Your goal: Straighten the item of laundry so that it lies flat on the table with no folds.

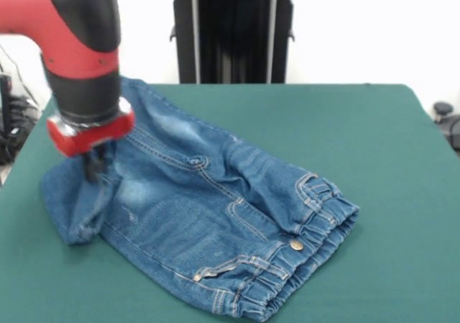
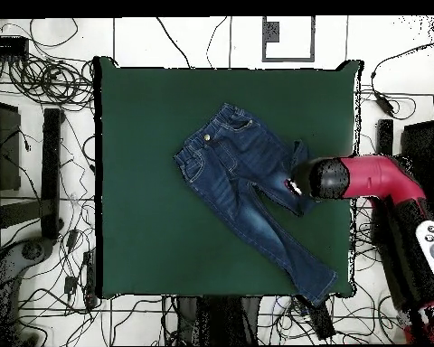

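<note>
The small blue denim jeans (image 1: 215, 208) lie on the dark green table (image 1: 374, 157). The gathered waistband with its metal button (image 1: 296, 244) points to the near right. One leg runs straight toward the far left corner. The other leg (image 1: 75, 201) is bunched and folded at the left. My gripper (image 1: 93, 166) comes down on this folded leg, its dark fingers close together and pinching the denim. In the overhead view the jeans (image 2: 234, 185) lie diagonally. The long leg reaches the table's lower right and the short folded leg sits under my gripper (image 2: 294, 186).
The robot's black pedestal (image 1: 233, 32) stands behind the table's far edge. Cables and equipment (image 2: 40, 163) lie on the floor around the table. The gripper works near the table's edge on the arm's side (image 2: 352, 208).
</note>
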